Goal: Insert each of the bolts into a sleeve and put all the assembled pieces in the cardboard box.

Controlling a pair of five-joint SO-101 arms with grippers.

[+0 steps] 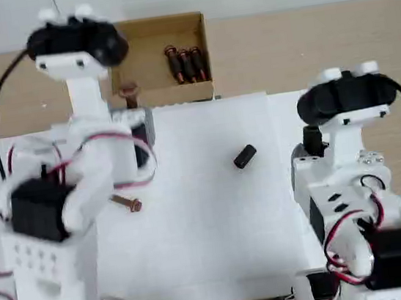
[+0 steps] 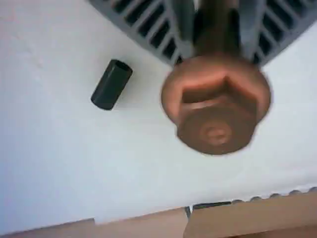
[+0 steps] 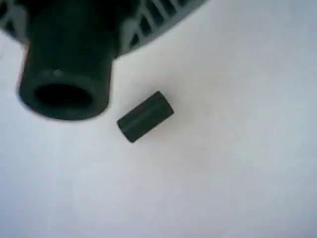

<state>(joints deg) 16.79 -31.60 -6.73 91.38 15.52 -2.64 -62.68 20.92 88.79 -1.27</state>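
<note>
Left wrist view showed the left gripper (image 2: 214,22) clenched on a bolt (image 2: 215,106) just in front of the cardboard box (image 1: 156,34). The right gripper (image 3: 69,29) grasped a sleeve (image 3: 64,79) farther from the box. Likely risk: slight misalignment could catch the bolt's tip on the sleeve's rim, twisting either piece loose. A spare sleeve (image 1: 244,157) lay between.

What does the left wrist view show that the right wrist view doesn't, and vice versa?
Left wrist, not right: a copper bolt held head-on to the camera, and a cardboard edge beyond the white sheet. Right wrist, not left: a held sleeve, open bore facing the camera. Both: the loose sleeve lying on the white sheet.
</note>
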